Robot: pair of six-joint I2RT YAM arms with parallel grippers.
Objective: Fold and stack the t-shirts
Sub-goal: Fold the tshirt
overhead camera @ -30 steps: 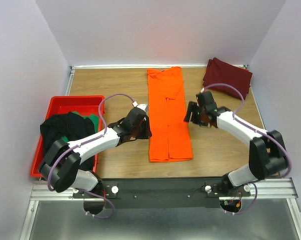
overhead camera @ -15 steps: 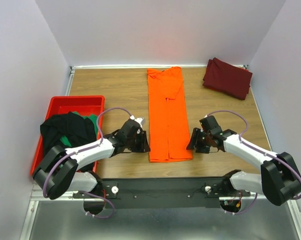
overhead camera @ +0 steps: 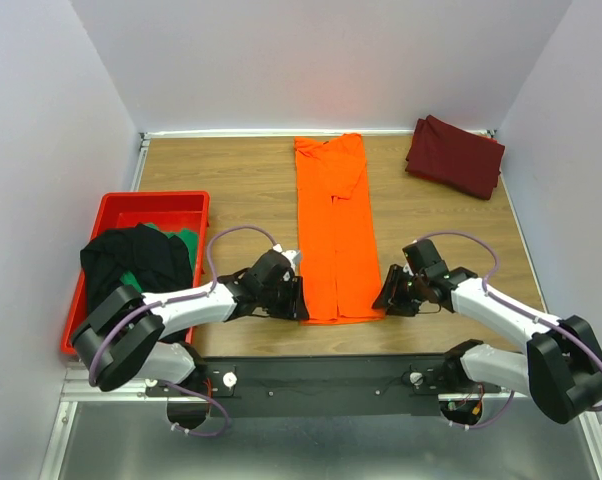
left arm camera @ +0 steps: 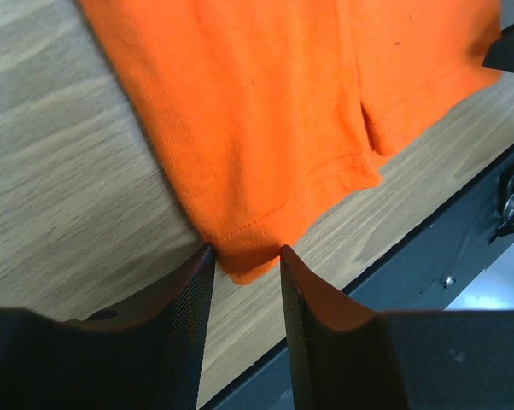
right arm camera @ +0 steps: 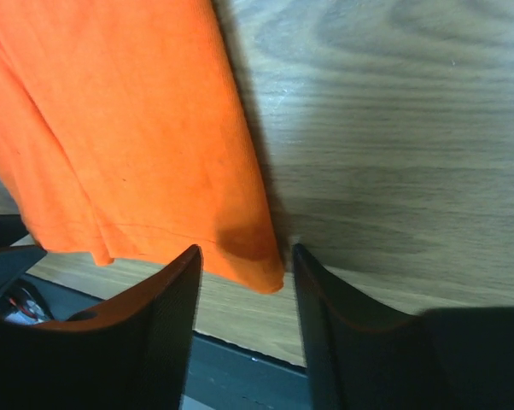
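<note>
A bright orange t-shirt, folded into a long strip, lies flat down the middle of the table. My left gripper sits low at its near left corner. In the left wrist view that corner of the orange t-shirt pokes between the open jaws of the left gripper, unpinched. My right gripper is at the near right corner. The right wrist view shows the orange t-shirt with its corner between the spread jaws of the right gripper. A folded maroon t-shirt rests at the far right.
A red bin stands at the left edge of the table, holding a crumpled black t-shirt and a green one. The black mounting rail runs just in front of the shirt's near hem.
Both arms have slid along the orange shirt's sides toward the near edge and now flank its near corners. The left jaws widened a little; the right jaws narrowed.
</note>
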